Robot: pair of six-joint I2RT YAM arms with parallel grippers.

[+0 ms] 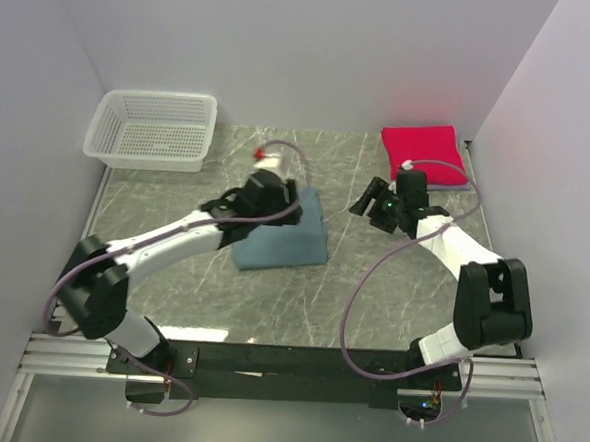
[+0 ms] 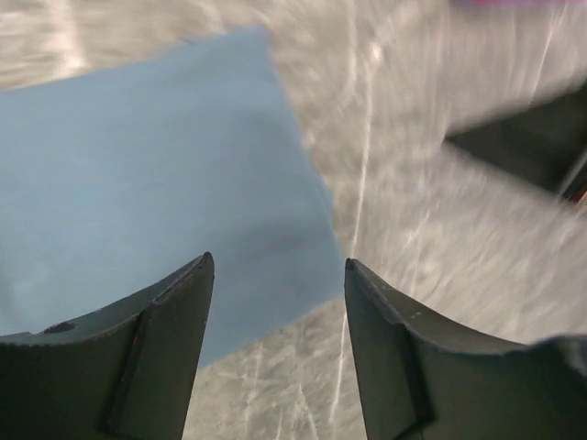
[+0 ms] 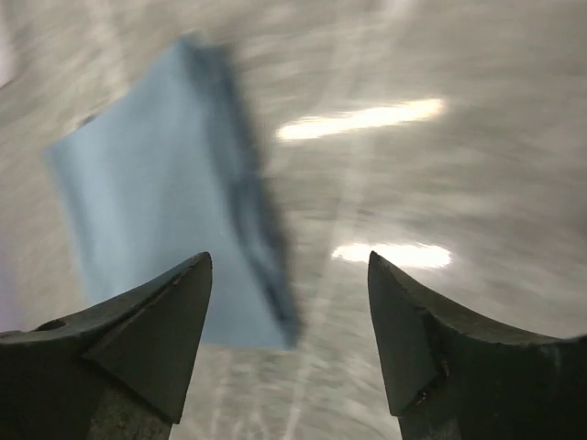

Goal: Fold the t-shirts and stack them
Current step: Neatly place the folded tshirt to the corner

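A folded teal-blue t-shirt [image 1: 284,237] lies flat near the middle of the table; it also shows in the left wrist view [image 2: 138,174] and the right wrist view [image 3: 156,192]. A folded crimson-pink t-shirt [image 1: 423,151] lies at the back right. My left gripper [image 1: 289,194] is open and empty, just above the blue shirt's far edge [image 2: 278,266]. My right gripper [image 1: 366,205] is open and empty, to the right of the blue shirt [image 3: 289,261], with bare table between them. The lavender shirt's edge shows under the crimson-pink shirt.
A white mesh basket [image 1: 155,127] stands at the back left. A small red and white cable fitting sits on top of the left gripper. White walls close in the table on three sides.
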